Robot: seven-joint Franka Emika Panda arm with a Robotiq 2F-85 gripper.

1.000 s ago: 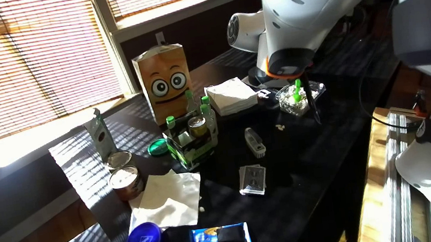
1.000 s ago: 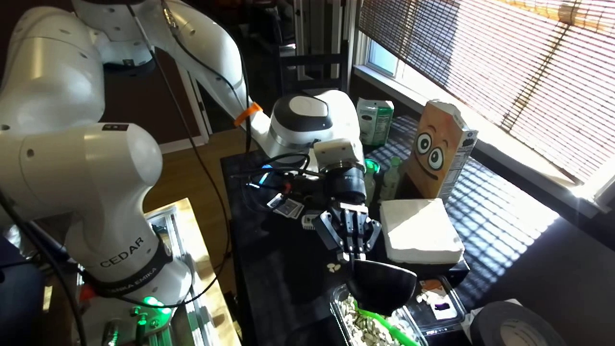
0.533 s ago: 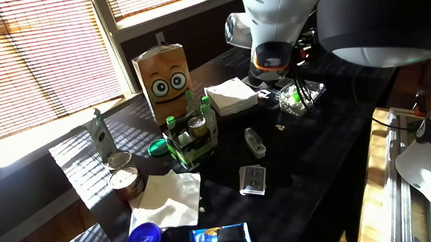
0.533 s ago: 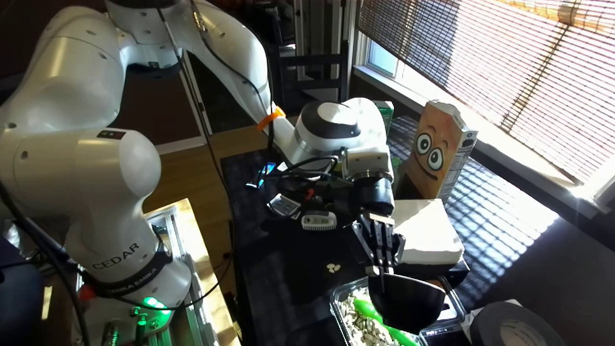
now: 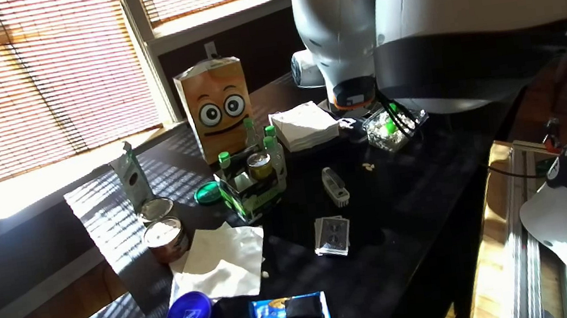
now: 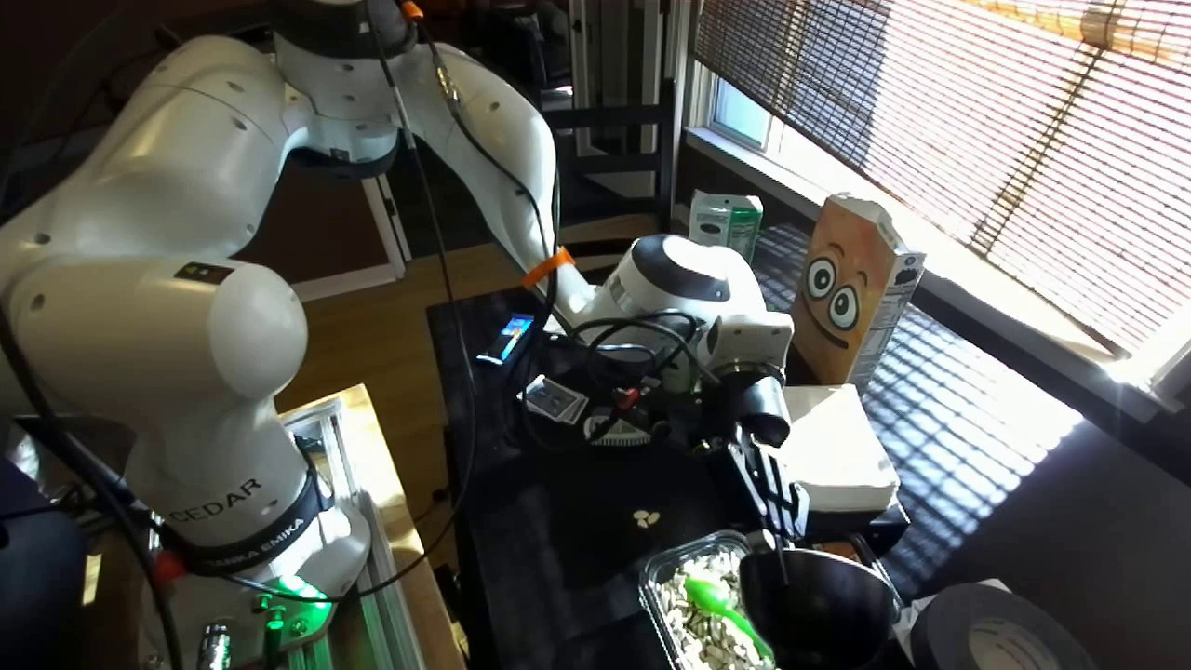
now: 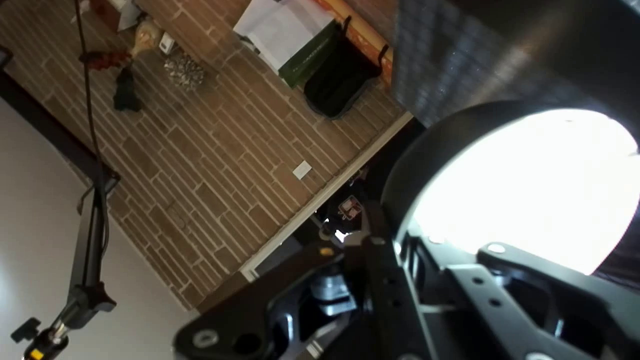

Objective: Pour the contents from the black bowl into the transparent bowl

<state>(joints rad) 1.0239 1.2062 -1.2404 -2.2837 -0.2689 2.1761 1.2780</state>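
Observation:
My gripper [image 6: 783, 540] is shut on the wall of the black bowl [image 6: 819, 619]. In an exterior view the bowl is tilted, beside and partly in front of the transparent bowl's right side. The wrist view shows the gripper [image 7: 400, 240] at the rim of the black bowl [image 7: 407, 175]; its inside is washed out white, so its contents cannot be told. The transparent bowl [image 6: 689, 542] holds pale flat pieces and a green spoon [image 6: 709, 596]. It also shows in an exterior view [image 5: 383, 144], where the arm hides the black bowl and gripper.
A stack of white napkins [image 6: 842, 451] stands just behind the gripper. A dark round roll [image 6: 996, 633] lies right of the black bowl. A few pale pieces [image 6: 645, 518] lie on the table. A bottle carrier [image 5: 255, 195] and a tall carton with a face [image 5: 217, 113] stand farther off.
My gripper has carried the black bowl rightward and downward in an exterior view, from over the transparent bowl towards its right side. The bowl's tilt has changed, and more of the transparent bowl shows.

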